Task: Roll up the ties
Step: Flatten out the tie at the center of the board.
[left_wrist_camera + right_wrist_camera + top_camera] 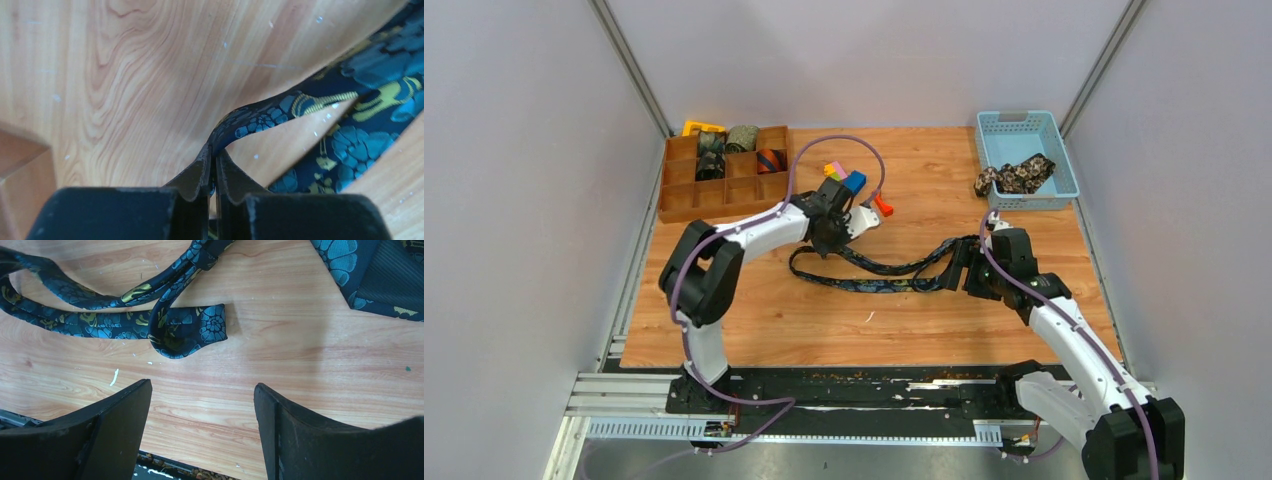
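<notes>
Top external view: a wooden box [709,196] of small compartments holds four coils [742,138] in its two far rows, one of them striped orange and navy. The navy tie [879,287], patterned in gold and teal, lies flat on the table [754,320] to the right of the box and nearer the arms. It forms a long loose loop whose two strands run away from the box.

The left gripper [213,155] is just off the box's near right corner, over the end of the loop closest to the box. In the left wrist view its fingers [192,177] are pressed together on a narrow fold of the navy tie, which rises off the wood into the pinch.

The right gripper [202,386] is at the end of the navy tie farthest from the box. Its jaws are spread wide with only bare wood between them. In the right wrist view a narrow stretch of the tie, folded back on itself, lies just ahead of the fingertips. The wide pointed end shows at the upper right, and neither touches the fingers.

A few coloured blocks [849,178] lie just right of the box, beyond the left gripper. Well to the right of the box, at about the same depth, is a blue basket [1064,165]. A floral tie [1014,177] is bunched inside it and hangs over its near left rim.
</notes>
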Available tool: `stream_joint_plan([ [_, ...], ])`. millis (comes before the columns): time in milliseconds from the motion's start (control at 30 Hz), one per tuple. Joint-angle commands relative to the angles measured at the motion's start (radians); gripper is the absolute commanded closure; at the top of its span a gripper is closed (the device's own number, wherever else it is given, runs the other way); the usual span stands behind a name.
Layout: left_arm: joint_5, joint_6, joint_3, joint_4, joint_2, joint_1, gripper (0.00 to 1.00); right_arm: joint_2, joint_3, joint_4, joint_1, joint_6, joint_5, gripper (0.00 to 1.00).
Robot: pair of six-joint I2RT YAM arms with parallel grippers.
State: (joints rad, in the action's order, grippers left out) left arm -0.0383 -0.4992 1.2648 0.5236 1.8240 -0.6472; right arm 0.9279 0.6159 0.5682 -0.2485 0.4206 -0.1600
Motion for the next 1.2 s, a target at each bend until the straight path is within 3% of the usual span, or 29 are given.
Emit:
stream_joint_plan([
  [0, -0.139, 0.015, 0.118, 0.121, 0.13, 0.062, 0.86, -0.002, 0.019, -0.02, -0.006, -0.001, -0.016, 0.24],
  [267, -0.188, 0.136, 0.201, 0.147, 0.202, 0.154, 0.55, 0.012, 0.031, -0.021, -0.006, 0.001, -0.023, 0.23],
  [300, -0.186, 0.158, 0.197, 0.138, 0.18, 0.157, 0.42, 0.017, 0.036, -0.022, -0.006, 0.0, -0.026, 0.23],
  [333, -0.171, 0.182, 0.192, 0.132, 0.155, 0.158, 0.22, 0.022, 0.042, -0.021, -0.007, 0.0, -0.029, 0.23],
  [433, -0.137, 0.261, 0.164, 0.115, 0.053, 0.156, 0.01, 0.03, 0.067, -0.013, -0.009, -0.007, -0.028, 0.23],
  [567, 0.012, 0.382, 0.014, 0.006, -0.159, 0.132, 0.0, 0.049, 0.1, -0.007, -0.012, -0.017, -0.018, 0.19],
  [600, 0.085, 0.451, -0.034, -0.031, -0.191, 0.129, 0.0, 0.058, 0.106, -0.008, -0.012, -0.017, -0.018, 0.19],
  [733, 0.145, 0.689, -0.201, -0.109, -0.4, 0.127, 0.0, 0.086, 0.117, -0.023, -0.022, -0.011, -0.013, 0.19],
  [767, 0.199, 0.809, -0.264, -0.13, -0.444, 0.133, 0.0, 0.09, 0.115, -0.025, -0.024, -0.006, -0.007, 0.18],
  [933, -0.093, 1.067, -0.525, -0.34, -0.648, 0.266, 0.0, 0.094, 0.101, -0.04, -0.039, 0.014, 0.007, 0.19],
  [967, -0.084, 1.102, -0.562, -0.357, -0.689, 0.275, 0.0, 0.092, 0.099, -0.041, -0.042, 0.017, 0.011, 0.19],
  [1067, 0.017, 1.147, -0.601, -0.29, -0.765, 0.26, 0.0, 0.083, 0.088, -0.041, -0.047, 0.032, 0.031, 0.19],
  [1167, 0.112, 1.16, -0.558, -0.143, -0.731, 0.199, 0.0, 0.076, 0.077, -0.047, -0.049, 0.051, 0.057, 0.19],
])
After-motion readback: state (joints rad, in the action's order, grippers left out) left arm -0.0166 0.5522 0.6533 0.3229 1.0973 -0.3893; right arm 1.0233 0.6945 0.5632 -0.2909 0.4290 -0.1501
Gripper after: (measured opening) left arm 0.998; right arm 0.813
